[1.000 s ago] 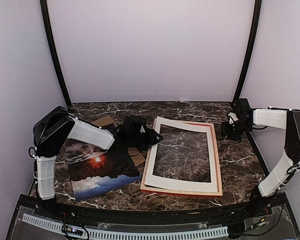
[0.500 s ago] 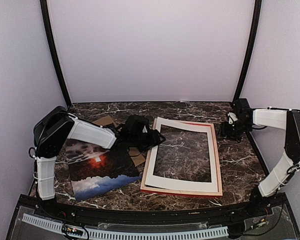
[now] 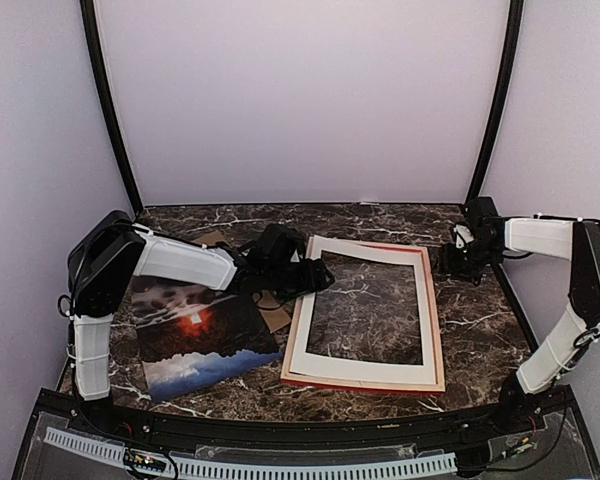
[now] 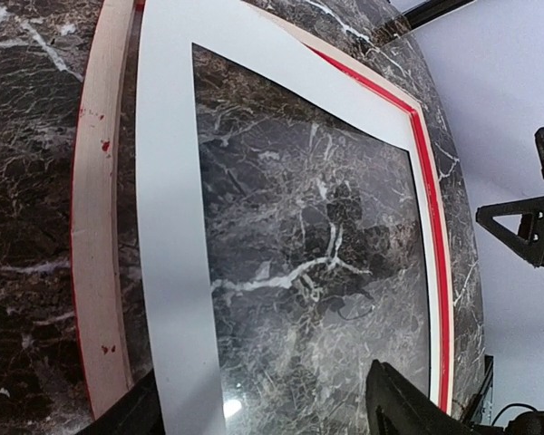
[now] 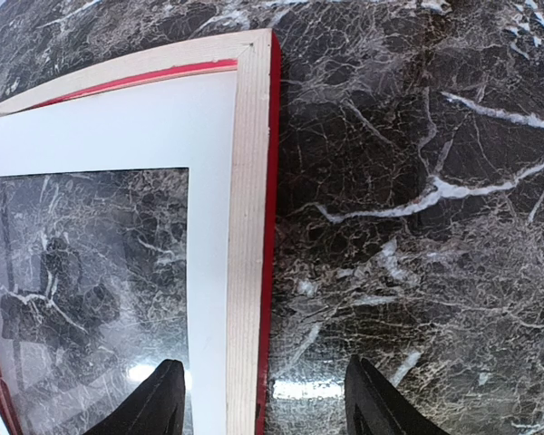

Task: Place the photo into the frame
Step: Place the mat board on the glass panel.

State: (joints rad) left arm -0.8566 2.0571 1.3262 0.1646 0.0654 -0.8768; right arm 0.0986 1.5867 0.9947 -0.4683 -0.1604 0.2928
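- step in hand, as i read it: the frame [image 3: 360, 381] is being prepped. it's lying pale back up on the table [image 3: 480, 340], with the mat [image 3: 305, 325] not fully seated inside it, and the photo [image 3: 200, 335] isn't in yet
- left gripper [image 3: 310, 277] hangs over the frame's far-left corner with its jaws spread wide and nothing in them. the wrist view just shows mat and marble between the fingers
- right gripper [image 3: 452, 262] sits just off the far-right corner, also apart and empty. its fingers straddle the frame's edge without touching it
- the photo is flat and face up on the left side of the table, beside the frame but not touching it, under the left arm. a brown board [image 3: 276, 317] pokes out by its right edge
- next move, i'd guess: the left arm goes to the photo, gets a finger under an edge, carries it over and lays it picture-down on the mat window, squared to the corners
- looks: big glossy print, dark landscape, red-orange glow in the middle, blue-white misty strip along the near edge. it's thin and slick, so lifting it off flat marble could be fiddly
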